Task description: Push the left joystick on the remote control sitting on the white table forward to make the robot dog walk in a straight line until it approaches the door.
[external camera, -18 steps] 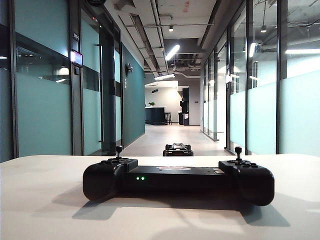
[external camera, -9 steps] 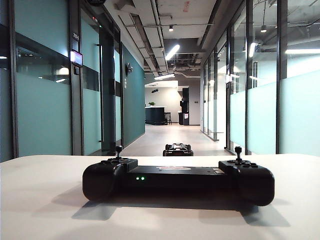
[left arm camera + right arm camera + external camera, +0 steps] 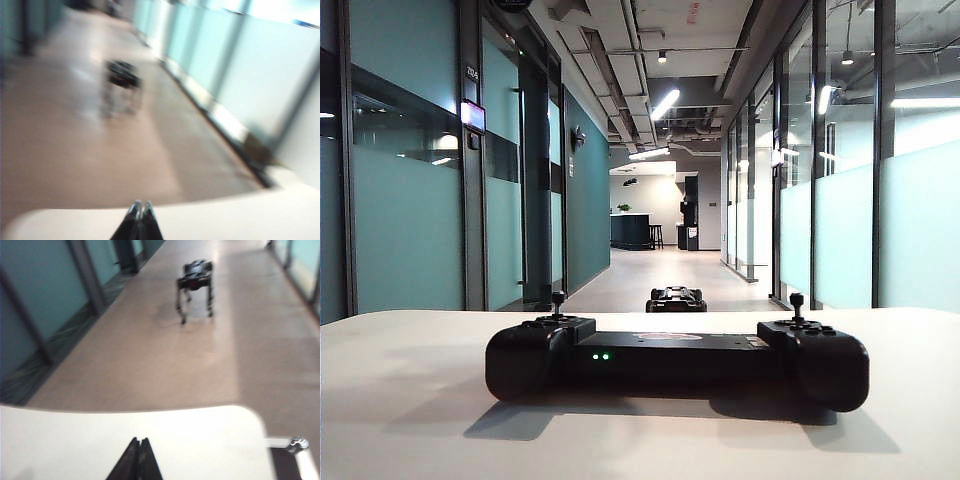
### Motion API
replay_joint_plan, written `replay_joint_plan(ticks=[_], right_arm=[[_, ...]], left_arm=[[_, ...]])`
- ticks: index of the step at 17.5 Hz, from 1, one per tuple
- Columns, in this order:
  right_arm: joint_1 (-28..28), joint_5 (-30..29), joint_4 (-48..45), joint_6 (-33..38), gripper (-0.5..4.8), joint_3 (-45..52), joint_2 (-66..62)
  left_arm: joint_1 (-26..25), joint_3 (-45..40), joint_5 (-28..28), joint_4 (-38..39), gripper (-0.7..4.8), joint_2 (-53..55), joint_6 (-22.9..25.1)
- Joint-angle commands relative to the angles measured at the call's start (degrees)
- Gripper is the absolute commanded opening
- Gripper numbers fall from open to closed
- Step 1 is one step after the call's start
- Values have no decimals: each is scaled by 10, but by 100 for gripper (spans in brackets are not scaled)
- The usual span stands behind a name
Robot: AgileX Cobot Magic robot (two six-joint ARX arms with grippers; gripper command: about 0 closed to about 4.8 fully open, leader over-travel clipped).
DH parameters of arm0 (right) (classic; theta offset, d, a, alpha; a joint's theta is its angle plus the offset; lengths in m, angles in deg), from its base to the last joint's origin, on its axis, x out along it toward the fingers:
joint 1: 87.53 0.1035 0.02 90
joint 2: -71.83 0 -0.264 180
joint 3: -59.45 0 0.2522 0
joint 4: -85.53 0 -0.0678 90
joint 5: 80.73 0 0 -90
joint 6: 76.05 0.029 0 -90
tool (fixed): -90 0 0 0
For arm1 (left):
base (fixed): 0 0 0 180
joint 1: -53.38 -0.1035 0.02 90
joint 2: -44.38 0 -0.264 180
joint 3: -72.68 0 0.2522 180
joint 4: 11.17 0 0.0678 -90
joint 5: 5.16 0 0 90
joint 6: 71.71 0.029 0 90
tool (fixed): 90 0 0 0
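The black remote control (image 3: 677,360) lies on the white table (image 3: 410,400), its two green lights facing the exterior camera. The left joystick (image 3: 558,297) stands upright on the half by those lights; a matching stick (image 3: 797,299) rises from the other half. The robot dog (image 3: 676,298) stands on the corridor floor beyond the table, and also shows as the robot dog (image 3: 196,272) and, blurred, the robot dog (image 3: 122,75). My left gripper (image 3: 141,205) and right gripper (image 3: 139,440) are both shut on nothing, high over the table. Neither appears in the exterior view. Neither wrist view shows the remote.
A long corridor runs ahead between teal glass walls (image 3: 410,200) and frosted glass partitions (image 3: 920,220), with a dark doorframe (image 3: 535,180) on the left. Which door is meant I cannot tell. A small dark metal-tipped part (image 3: 299,442) sits by the table's rounded corner.
The remote and robot dog have not moved. The shadows on the table beside the remote have shifted slightly.
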State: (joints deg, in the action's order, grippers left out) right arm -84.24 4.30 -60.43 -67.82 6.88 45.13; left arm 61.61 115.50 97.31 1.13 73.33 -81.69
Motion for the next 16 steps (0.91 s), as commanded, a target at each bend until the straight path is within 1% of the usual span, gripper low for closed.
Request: replay_joint_plan(ticks=[1,2,3,5,6,7,10,11,12,14,15,16], right_arm=[[47,2,63,13,-6,-47,-52],[78,2,79,33,-6,-60,-74],[110,10,84,55,-6,-66,-90],[156,27,89,71,-6,-73,-112],[175,34,92,84,-6,-74,-121],[205,53,105,108,-6,-78,-134],[273,97,130,131,-6,-83,-166],[295,103,139,133,-6,-85,-180],[313,105,148,145,-6,-89,-195],[328,107,162,177,-6,-95,-216],[337,106,176,204,-6,-102,-235],[342,106,183,217,-6,-106,-247]], left_arm=[[52,38,4,30,-5,51,-16],[78,59,4,59,-5,79,-16],[92,72,5,83,-5,99,-16],[108,99,5,125,-5,127,-16],[112,113,8,144,-5,139,-16],[113,129,19,164,-5,152,-16],[113,160,47,190,-5,178,-16],[113,169,57,197,-5,186,-16],[113,181,58,209,-5,195,-16],[113,196,62,224,-5,207,-16],[113,207,76,236,-5,219,-16],[113,213,82,241,-5,224,-16]])
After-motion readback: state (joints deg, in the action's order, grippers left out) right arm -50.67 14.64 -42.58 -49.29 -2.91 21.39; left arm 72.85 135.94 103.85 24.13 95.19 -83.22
